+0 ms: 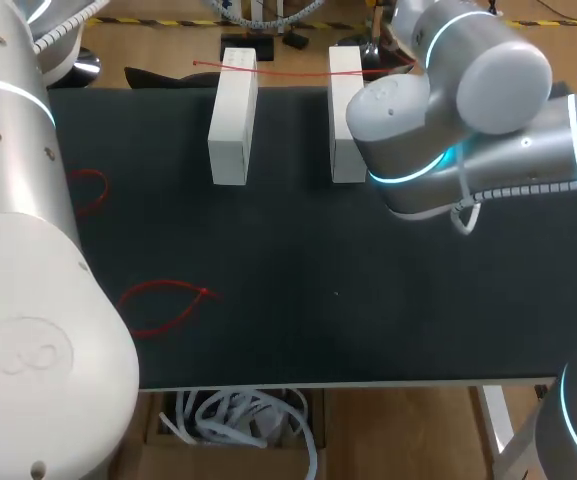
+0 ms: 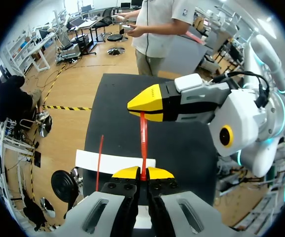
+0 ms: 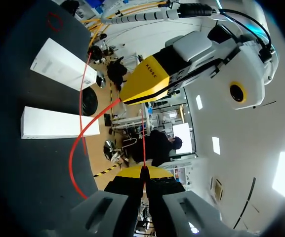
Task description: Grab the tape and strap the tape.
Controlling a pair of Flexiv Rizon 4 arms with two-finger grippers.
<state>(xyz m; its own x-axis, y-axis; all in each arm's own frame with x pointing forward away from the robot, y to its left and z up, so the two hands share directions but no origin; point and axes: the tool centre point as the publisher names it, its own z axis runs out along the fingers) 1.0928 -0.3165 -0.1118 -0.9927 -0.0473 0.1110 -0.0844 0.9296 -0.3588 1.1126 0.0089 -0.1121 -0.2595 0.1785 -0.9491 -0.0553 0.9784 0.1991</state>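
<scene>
Left gripper (image 2: 143, 173) and right gripper (image 3: 143, 173) are each clamped on the red tape (image 2: 143, 138), held between them up in the air; grabbing appears complete, while looping and fastening the strap apparently remains.

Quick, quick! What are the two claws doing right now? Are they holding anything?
Left claw: closed, pinching the red tape.
Right claw: closed, pinching the same red tape.
</scene>
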